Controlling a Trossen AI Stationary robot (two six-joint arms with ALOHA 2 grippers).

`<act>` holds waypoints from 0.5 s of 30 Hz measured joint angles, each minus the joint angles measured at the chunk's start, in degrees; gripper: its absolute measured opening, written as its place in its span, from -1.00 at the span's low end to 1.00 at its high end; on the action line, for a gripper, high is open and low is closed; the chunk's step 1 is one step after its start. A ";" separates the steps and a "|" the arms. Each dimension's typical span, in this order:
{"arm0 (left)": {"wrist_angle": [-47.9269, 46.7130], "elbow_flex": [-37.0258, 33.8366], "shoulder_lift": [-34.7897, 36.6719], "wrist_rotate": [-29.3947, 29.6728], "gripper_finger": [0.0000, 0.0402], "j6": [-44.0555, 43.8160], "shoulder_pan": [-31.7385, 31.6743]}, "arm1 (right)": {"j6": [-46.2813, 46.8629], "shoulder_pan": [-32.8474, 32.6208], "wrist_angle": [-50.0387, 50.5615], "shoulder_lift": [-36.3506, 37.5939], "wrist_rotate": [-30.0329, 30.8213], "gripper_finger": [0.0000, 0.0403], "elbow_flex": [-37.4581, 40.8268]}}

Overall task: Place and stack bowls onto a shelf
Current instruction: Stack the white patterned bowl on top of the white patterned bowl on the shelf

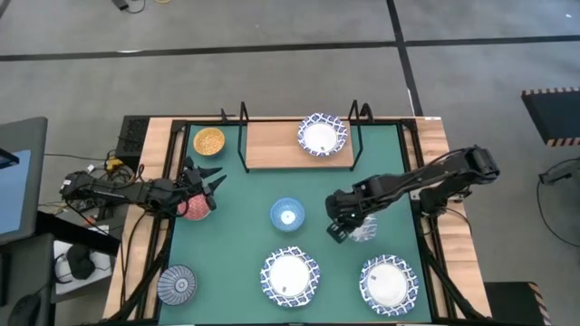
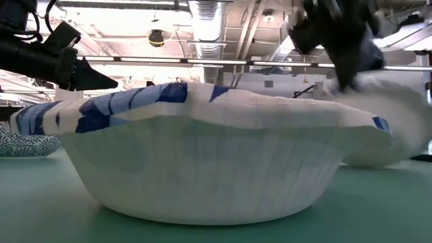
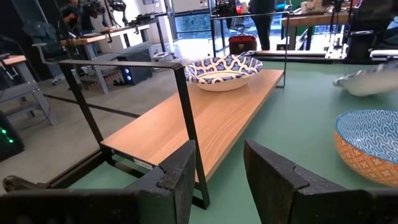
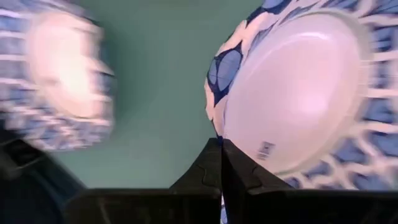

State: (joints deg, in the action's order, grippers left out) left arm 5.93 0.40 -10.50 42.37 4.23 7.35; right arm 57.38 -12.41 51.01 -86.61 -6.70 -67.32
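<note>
The shelf (image 1: 272, 147), a light-wood board in a black wire frame, stands at the table's far side with one white, blue-rimmed bowl (image 1: 323, 136) on it. An orange-yellow bowl (image 1: 209, 140) sits on the table left of the shelf. My left gripper (image 1: 214, 181) is open and empty above the red bowl (image 1: 195, 207). My right gripper (image 1: 344, 228) is shut on a white, blue-rimmed bowl (image 1: 364, 233) at the table's middle right. A light blue bowl (image 1: 287, 215) sits at the centre. Two more white bowls (image 1: 290, 276) (image 1: 388, 282) and a grey-blue ribbed bowl (image 1: 177, 284) sit near the front edge. My right gripper pinches the white bowl's rim (image 4: 216, 124) between its two fingers. The bowl is tipped, its inside with a small label (image 4: 266, 149) facing the wrist camera. In the low view the bowl (image 2: 398, 108) hangs tilted below the gripper, clear of the table.
The shelf's black wire end frame (image 3: 186, 118) stands close in front of my left gripper. The bare wood (image 3: 205, 118) between that frame and the bowl on the shelf (image 3: 222, 70) has room. Green mat lies free between the light blue bowl and the shelf.
</note>
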 joint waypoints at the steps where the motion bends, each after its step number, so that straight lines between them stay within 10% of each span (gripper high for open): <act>1: 0.00 -0.02 0.00 0.00 -0.37 0.00 0.00 | -1.85 -0.04 -0.15 0.00 1.48 -0.92 -2.02; 15: -0.44 0.00 0.00 0.09 -0.37 -0.45 0.00 | -32.62 11.62 -1.40 0.04 27.65 -0.92 -17.12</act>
State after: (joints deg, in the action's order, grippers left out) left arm 5.50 0.40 -10.50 42.46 3.78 7.35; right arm 24.75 -0.79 49.61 -86.56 20.95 -84.44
